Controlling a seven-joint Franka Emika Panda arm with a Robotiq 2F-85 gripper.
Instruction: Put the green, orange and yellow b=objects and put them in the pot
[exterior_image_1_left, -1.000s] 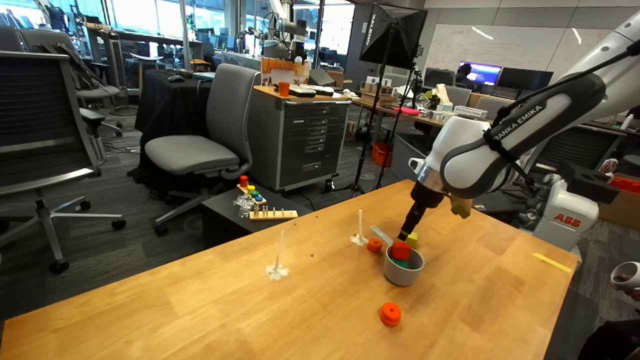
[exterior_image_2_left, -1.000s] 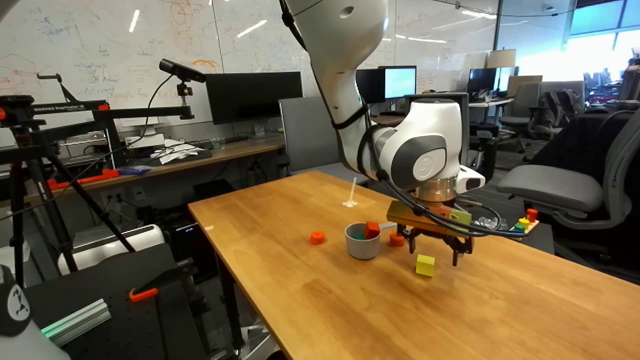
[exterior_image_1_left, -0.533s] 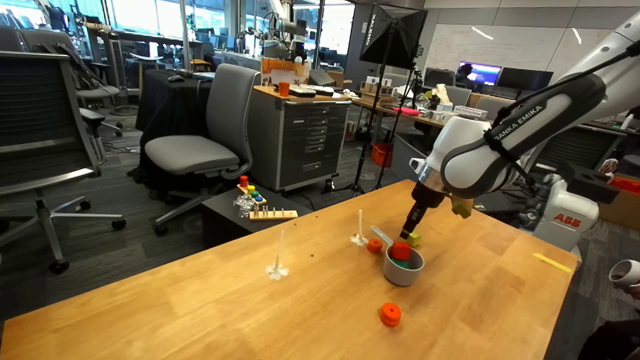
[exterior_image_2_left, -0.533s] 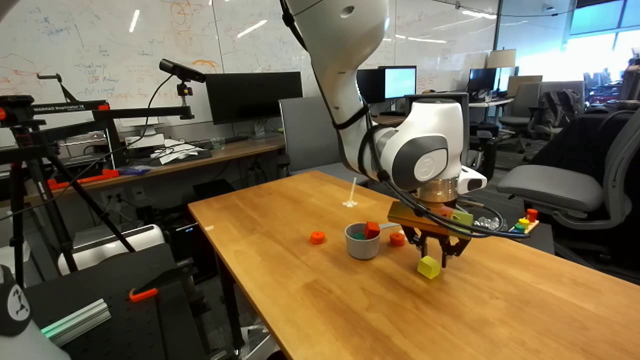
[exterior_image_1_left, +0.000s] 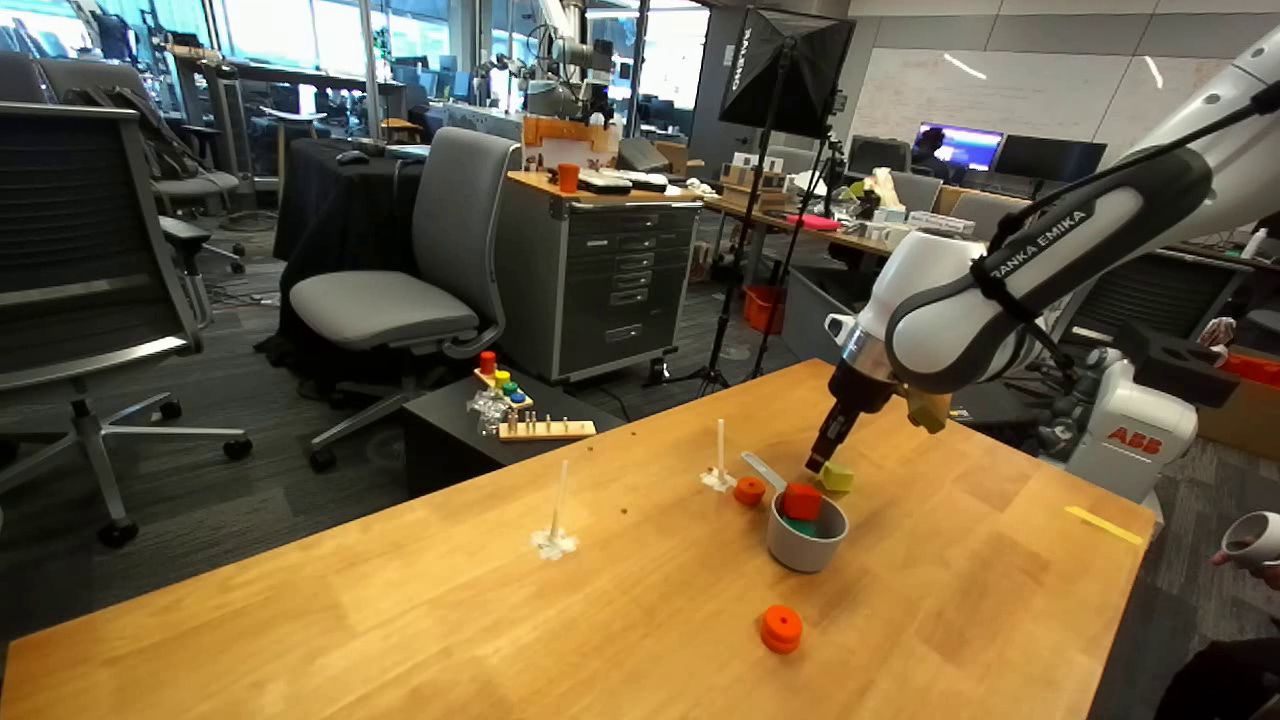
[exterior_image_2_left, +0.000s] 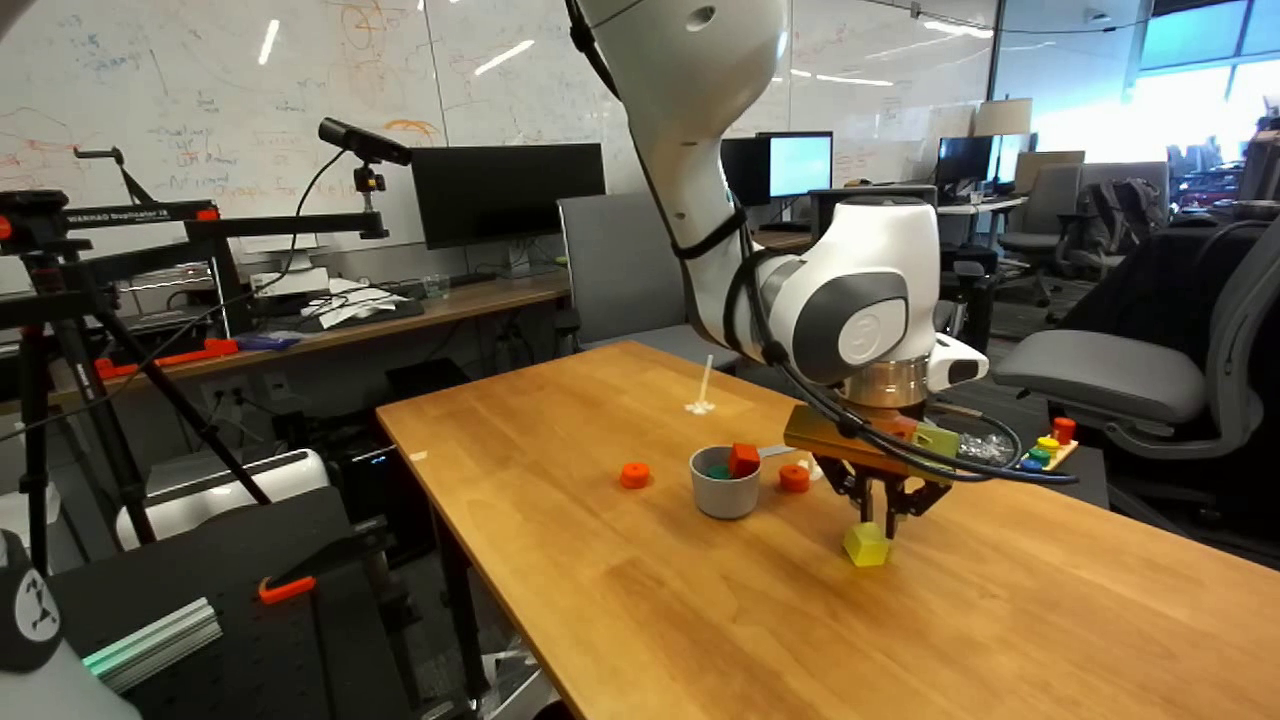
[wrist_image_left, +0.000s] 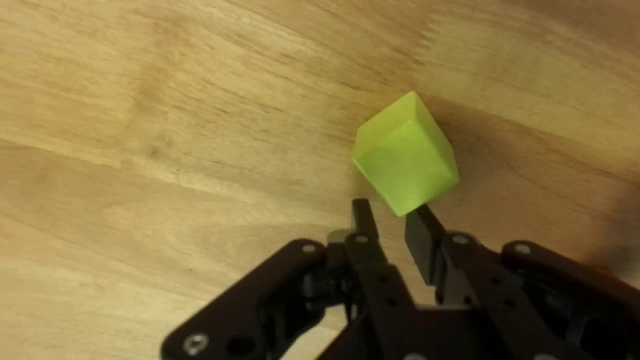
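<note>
The yellow block (wrist_image_left: 407, 165) rests on the table, turned cornerwise to my gripper (wrist_image_left: 389, 207). My jaws have come together to a narrow gap, and the block's near corner sits just beyond the tips, close to or touching one finger. It does not look clamped between them. In both exterior views my gripper (exterior_image_2_left: 879, 524) reaches down beside the block (exterior_image_2_left: 866, 546). The grey pot (exterior_image_1_left: 806, 548) stands close by, holding a green object (exterior_image_1_left: 800, 525) and an orange-red cube (exterior_image_1_left: 801, 501). An orange disc (exterior_image_1_left: 749, 490) lies by the pot's handle, and more orange discs (exterior_image_1_left: 781, 628) lie on its far side from me.
Two white pegs (exterior_image_1_left: 720, 450) (exterior_image_1_left: 560, 505) stand taped to the table. A strip of yellow tape (exterior_image_1_left: 1103, 525) marks the table near its edge. A low black table beside it bears a pegged wooden board (exterior_image_1_left: 546, 430). Someone's hand holds a mug (exterior_image_1_left: 1252, 538) at the frame's edge.
My jaws went from wide apart to nearly together. The yellow block turned and slid a little. My gripper shifted slightly the same way. The pot and discs stayed put.
</note>
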